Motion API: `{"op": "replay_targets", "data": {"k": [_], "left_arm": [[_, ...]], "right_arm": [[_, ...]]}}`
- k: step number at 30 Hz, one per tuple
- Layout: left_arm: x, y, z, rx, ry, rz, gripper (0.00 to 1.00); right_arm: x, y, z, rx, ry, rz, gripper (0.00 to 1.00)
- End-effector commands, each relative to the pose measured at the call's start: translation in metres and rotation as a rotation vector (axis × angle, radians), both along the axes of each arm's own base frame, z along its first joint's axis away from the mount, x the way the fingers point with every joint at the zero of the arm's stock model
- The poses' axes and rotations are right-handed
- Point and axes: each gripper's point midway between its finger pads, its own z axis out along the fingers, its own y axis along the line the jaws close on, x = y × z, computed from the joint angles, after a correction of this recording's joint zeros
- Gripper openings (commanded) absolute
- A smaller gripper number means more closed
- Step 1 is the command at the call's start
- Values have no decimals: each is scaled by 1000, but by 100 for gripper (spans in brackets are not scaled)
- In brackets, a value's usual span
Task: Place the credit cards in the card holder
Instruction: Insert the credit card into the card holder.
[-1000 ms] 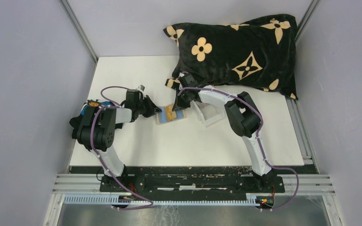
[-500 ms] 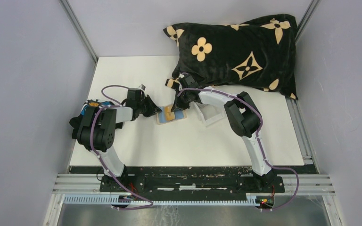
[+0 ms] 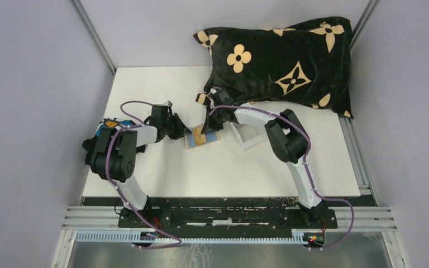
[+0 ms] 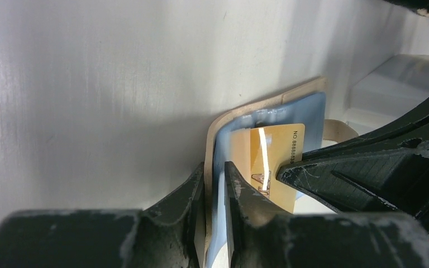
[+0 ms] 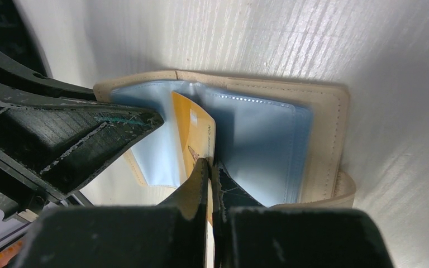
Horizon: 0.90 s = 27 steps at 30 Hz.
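so the right gripper (image 5: 211, 163) is pinched tight on the yellow card (image 5: 192, 129), which is poking in among the blue sleeves of the open card holder (image 5: 325, 111). The left gripper (image 4: 215, 167) is loosening around the holder's left edge. Both arms are bent in low over the table (image 3: 229, 167), with the holder between them.

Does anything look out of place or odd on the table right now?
Only the black flowered pillow sprawled over the far right corner of the table, unrelated to cards. The card holder lies open, a yellow card between its sleeves.
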Motion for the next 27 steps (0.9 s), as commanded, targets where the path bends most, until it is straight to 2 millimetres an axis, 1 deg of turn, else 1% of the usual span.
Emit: {"op": "replay_targets", "data": {"k": [1,4,9,12,21,27], "left_arm": [[-32,11,-25,71,158,30,25],[-31,11,-22,71,156,31,27],[-33,15,-17,92,154,36,40],[-36,19,-17,113,163,42,43],[-45,33,-14,183,194,76,44],[-48,40,-5,202,177,106,44]], "right_arm": [[-30,-7,-37,-104,75,64,1],[-30,-7,-38,-109,76,65,1],[-29,-8,-40,-121,76,69,1],[-29,-8,-42,-125,78,68,1],[-30,-10,-49,-138,89,69,1],[-30,-10,-51,-141,92,69,1]]}}
